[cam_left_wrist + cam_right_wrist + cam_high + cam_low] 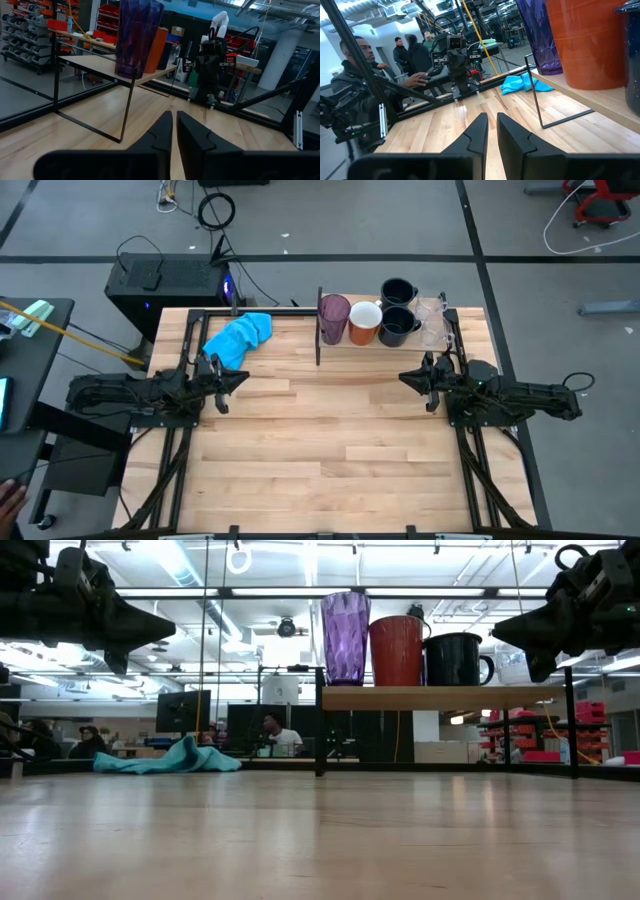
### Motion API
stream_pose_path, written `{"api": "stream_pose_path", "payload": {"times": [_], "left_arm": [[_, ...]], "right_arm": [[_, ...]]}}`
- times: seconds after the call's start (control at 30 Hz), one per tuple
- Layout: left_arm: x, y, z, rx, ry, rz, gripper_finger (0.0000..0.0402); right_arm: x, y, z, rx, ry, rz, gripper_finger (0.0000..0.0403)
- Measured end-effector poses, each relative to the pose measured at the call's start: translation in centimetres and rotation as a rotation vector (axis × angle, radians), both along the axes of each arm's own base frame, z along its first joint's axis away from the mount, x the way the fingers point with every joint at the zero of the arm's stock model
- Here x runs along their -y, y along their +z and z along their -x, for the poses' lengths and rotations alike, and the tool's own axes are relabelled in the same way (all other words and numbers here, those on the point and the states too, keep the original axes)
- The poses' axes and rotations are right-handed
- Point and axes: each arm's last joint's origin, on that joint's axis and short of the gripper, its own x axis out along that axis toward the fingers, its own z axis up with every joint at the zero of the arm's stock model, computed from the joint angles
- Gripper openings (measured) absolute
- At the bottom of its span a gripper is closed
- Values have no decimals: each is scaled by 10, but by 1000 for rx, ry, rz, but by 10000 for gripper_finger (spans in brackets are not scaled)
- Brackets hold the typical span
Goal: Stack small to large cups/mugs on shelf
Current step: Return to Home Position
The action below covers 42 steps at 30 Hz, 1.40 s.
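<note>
1. Because the purple tumbler (334, 318), orange mug (364, 323), navy mugs (397, 326) and clear glasses (432, 320) line the shelf (440, 697) at the table's (330, 460) far edge, the sorting looks finished.
2. The left end effector (232, 380) and right end effector (412, 380) hover closed and empty toward the table's side edges, apparently parked clear of the shelf.

Overhead straight down, low view level across table (320, 840), wrist cameras face-to-face — shelf (440, 697) shared.

The left arm (120, 392) and the right arm (525, 400) are matte black, built of boxy jointed segments. The left pincer (174, 116) and right pincer (491, 117) each carry two black wedge-shaped fingers. A thin black cable (578, 382) loops at the right arm's base.
</note>
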Motion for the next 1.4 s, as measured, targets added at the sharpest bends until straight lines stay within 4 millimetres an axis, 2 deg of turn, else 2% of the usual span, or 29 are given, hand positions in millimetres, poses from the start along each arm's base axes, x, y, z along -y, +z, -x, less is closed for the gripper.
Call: {"api": "stream_pose_path", "payload": {"times": [0.27,0.63,1.0,1.4], "left_arm": [[0,0,0,0,0,0,40],[0,0,0,0,0,0,28],[0,0,0,0,0,0,40],[0,0,0,0,0,0,28]], "right_arm": [[0,0,0,-1,0,0,48],[0,0,0,-1,0,0,48],[0,0,0,0,0,0,48],[0,0,0,-1,0,0,48]]}}
